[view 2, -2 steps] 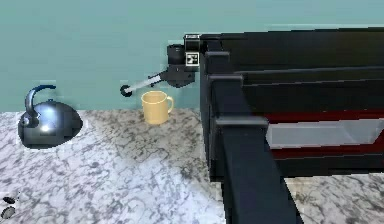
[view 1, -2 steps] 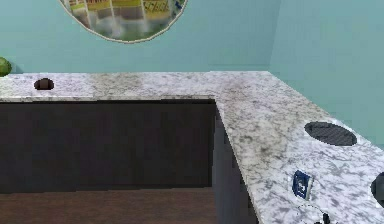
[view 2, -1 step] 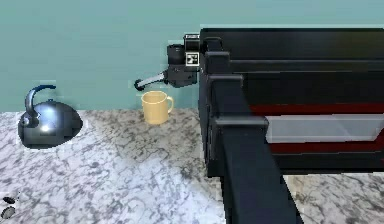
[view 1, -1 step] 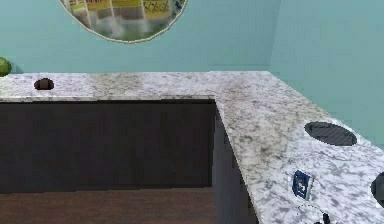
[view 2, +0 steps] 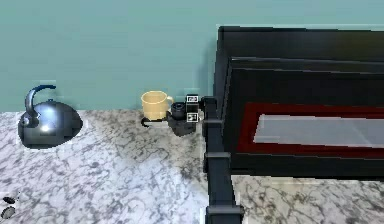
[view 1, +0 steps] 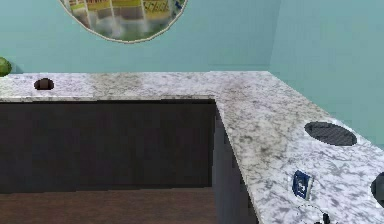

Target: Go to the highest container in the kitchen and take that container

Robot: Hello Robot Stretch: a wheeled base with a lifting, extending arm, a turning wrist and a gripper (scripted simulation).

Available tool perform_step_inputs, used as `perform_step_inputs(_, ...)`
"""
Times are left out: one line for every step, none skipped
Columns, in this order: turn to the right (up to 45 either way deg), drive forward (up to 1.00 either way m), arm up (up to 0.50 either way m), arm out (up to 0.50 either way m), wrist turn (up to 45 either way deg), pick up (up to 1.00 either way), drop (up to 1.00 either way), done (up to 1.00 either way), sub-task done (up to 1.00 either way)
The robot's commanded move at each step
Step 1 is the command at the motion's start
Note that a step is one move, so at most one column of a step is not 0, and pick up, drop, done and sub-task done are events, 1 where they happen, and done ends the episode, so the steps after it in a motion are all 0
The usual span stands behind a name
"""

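A pale yellow cup stands on the speckled granite countertop against the teal wall. My arm rises from the arm side view's bottom edge. The gripper reaches left at the cup's base, its dark body just right of the cup. I cannot tell whether it holds anything, since the cup stands on the counter right at its fingers. A dark grey kettle with a looped handle sits further left on the same counter.
A black appliance with a red-framed glass panel stands right of the arm. In the forward view an L-shaped granite counter tops dark cabinets. On it are a small dark bowl, a dark round dish and a small blue thing.
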Motion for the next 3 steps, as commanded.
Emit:
perform_step_inputs(0.0,0.0,0.0,0.0,0.0,1.0,0.0,0.0,0.0)
perform_step_inputs(0.0,0.0,0.1,0.0,0.0,0.0,0.0,0.0,0.0)
perform_step_inputs(0.0,0.0,0.0,0.0,0.0,0.0,0.0,1.0,0.0)
